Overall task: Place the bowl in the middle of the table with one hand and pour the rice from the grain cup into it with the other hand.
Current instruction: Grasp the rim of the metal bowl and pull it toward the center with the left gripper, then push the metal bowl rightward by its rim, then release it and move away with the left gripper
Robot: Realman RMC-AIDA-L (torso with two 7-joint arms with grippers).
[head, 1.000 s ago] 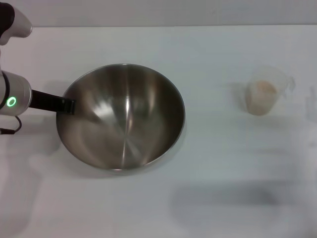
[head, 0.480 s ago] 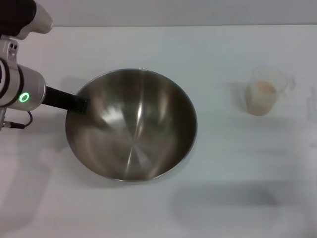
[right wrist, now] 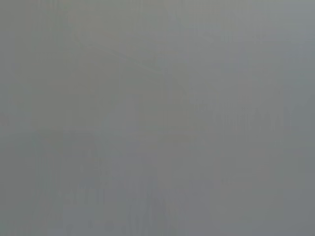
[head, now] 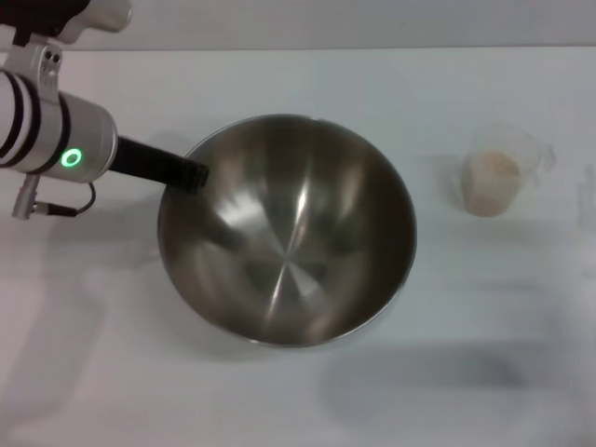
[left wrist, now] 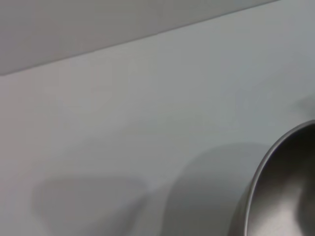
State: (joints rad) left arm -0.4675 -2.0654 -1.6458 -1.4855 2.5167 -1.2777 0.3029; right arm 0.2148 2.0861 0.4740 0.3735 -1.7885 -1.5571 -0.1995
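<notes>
Left gripper (head: 191, 174) clamps bowl (head: 287, 230) rim at 10 o'clock.
Only head cam shows cup (head: 498, 173) w/ rice (head: 492, 168), 3 o'clock; right gripper unseen.

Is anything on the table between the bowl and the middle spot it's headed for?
Nothing visible. The left gripper holds the bowl at its left rim, and the table beside it is bare. The grain cup with the rice stands apart, well to the right.
</notes>
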